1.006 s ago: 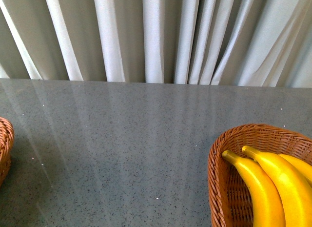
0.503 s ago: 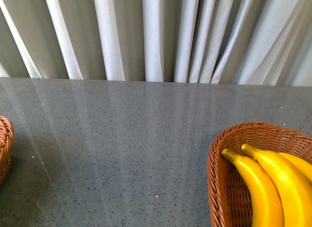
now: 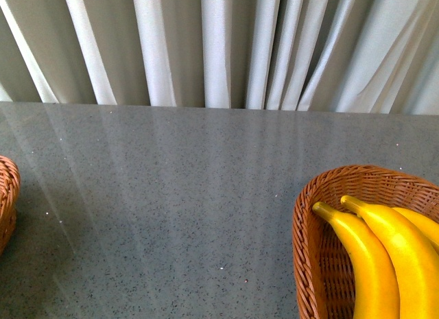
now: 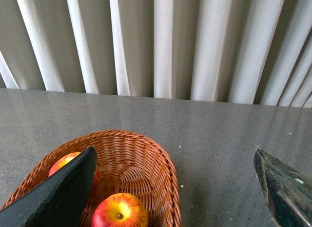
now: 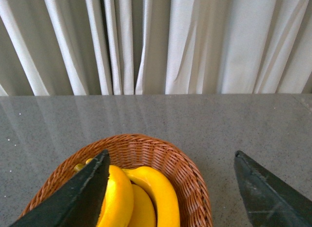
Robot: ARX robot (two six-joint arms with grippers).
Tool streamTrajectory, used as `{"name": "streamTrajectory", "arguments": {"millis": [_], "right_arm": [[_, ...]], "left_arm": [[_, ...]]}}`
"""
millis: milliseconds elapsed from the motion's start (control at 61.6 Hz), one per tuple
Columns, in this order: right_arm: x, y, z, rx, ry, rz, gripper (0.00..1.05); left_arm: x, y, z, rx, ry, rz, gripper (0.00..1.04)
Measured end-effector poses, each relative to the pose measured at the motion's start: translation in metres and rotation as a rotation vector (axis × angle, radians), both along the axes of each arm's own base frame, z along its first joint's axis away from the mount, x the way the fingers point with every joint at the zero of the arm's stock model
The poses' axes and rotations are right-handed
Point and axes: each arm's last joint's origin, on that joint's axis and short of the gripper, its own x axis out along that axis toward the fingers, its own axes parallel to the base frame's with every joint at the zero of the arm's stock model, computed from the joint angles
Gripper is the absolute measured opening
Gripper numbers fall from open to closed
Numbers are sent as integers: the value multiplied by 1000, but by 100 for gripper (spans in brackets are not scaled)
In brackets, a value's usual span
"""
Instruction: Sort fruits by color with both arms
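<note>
Both grippers are spread wide and grip nothing. Left gripper (image 4: 175,188) hangs over a wicker basket (image 4: 146,154) holding two red apples (image 4: 119,212). Right gripper (image 5: 170,188) hangs over another basket (image 5: 190,178) holding yellow bananas (image 5: 156,193). Front view shows those bananas (image 3: 384,257) at the grey table's (image 3: 178,195) right edge, before pale curtains (image 3: 219,44).
</note>
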Motion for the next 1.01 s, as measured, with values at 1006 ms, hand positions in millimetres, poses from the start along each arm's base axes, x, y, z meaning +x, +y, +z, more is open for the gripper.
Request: {"name": "streamTrajectory", "arguments": {"millis": [1006], "right_arm": [[0, 0, 0, 0, 0, 0, 96]], "left_arm": [[0, 0, 0, 0, 0, 0, 96]]}}
